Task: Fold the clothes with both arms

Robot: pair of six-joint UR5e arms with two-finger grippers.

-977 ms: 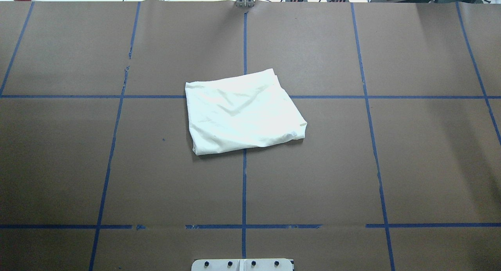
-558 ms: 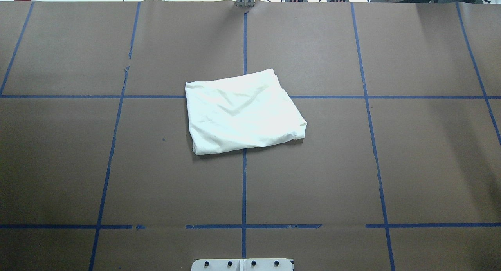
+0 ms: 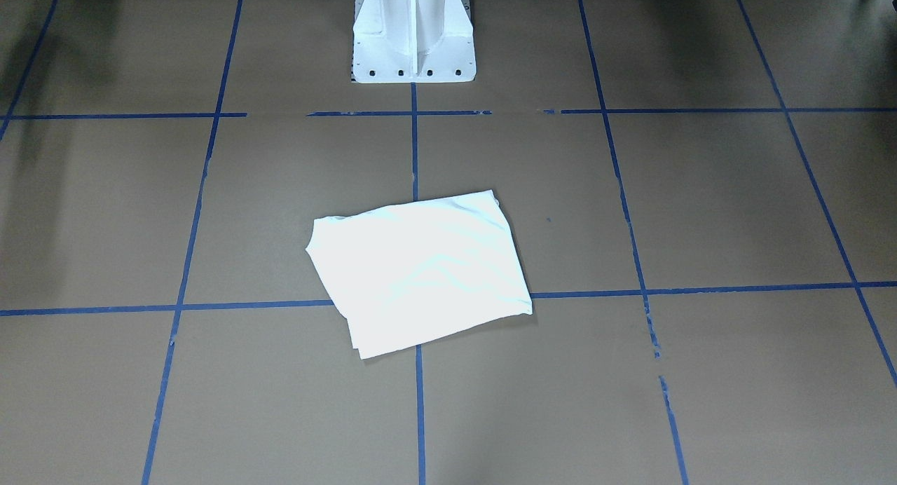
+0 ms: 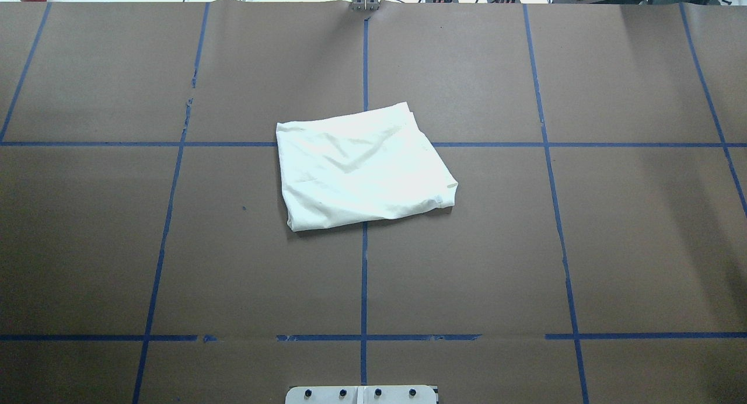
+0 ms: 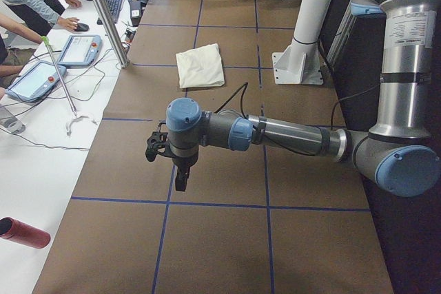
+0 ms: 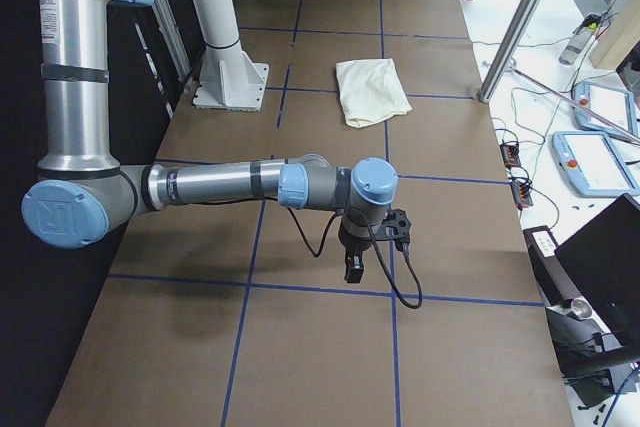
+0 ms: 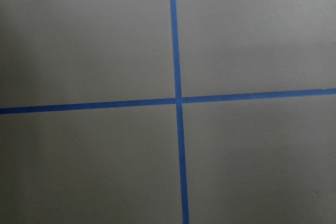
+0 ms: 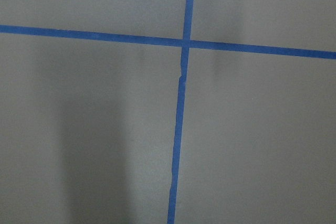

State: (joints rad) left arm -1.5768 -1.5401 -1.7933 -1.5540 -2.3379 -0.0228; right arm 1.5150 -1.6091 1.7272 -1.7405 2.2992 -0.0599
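Observation:
The cream T-shirt (image 4: 362, 167) lies folded into a rough rectangle near the middle of the table, plain pale side up, its print hidden. It also shows in the front-facing view (image 3: 420, 271), the left view (image 5: 200, 67) and the right view (image 6: 372, 90). My left gripper (image 5: 180, 180) hangs over bare table far from the shirt, toward the table's left end. My right gripper (image 6: 353, 269) hangs over bare table toward the right end. Both show only in the side views, so I cannot tell whether they are open or shut. Both wrist views show only brown table cover with crossing blue tape.
The white pedestal base (image 3: 413, 36) stands at the robot's table edge behind the shirt. An upright metal post (image 5: 103, 12) and operators with tablets (image 5: 79, 49) are beyond the far edge. A red cylinder (image 5: 24, 232) lies beyond the table's far edge, toward the left.

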